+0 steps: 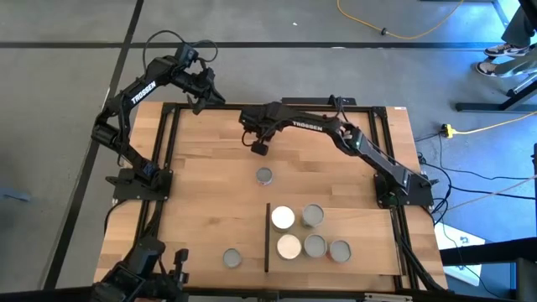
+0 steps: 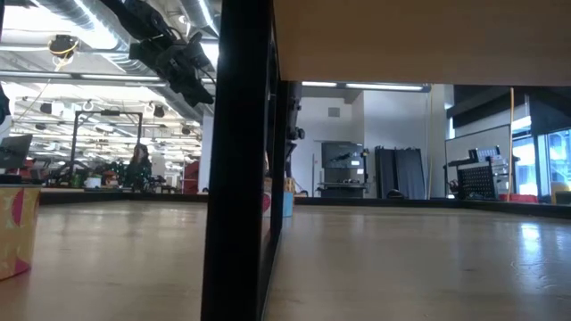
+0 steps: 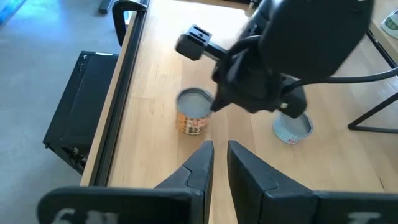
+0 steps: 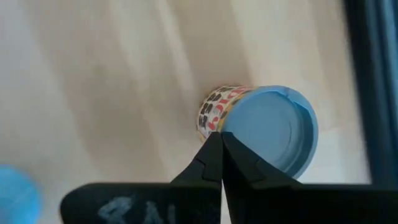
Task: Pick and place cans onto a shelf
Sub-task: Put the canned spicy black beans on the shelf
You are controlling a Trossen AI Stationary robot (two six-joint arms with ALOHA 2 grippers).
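Note:
A lone can [image 1: 264, 176] stands upright mid-table, and another can [image 1: 232, 257] stands near the front, left of the shelf's dark strip [image 1: 267, 239]. The shelf [image 1: 369, 243] lies front right and holds several cans, two white-topped [image 1: 283, 218]. My right gripper [image 1: 260, 147] is shut and empty, just on the far side of the lone can. Its wrist view shows the shut fingertips [image 4: 221, 149] over that can's top [image 4: 270, 127]. My left gripper [image 1: 204, 91] waits at the far left edge, its fingers [image 3: 217, 158] a narrow gap apart and empty.
The black table frame [image 1: 168, 143] runs along the left and far edges. Bare wood lies left of the lone can. In the left wrist view the right arm [image 3: 292, 56] stands over two cans [image 3: 194, 111]. A labelled can [image 2: 13, 232] shows at the low view's left edge.

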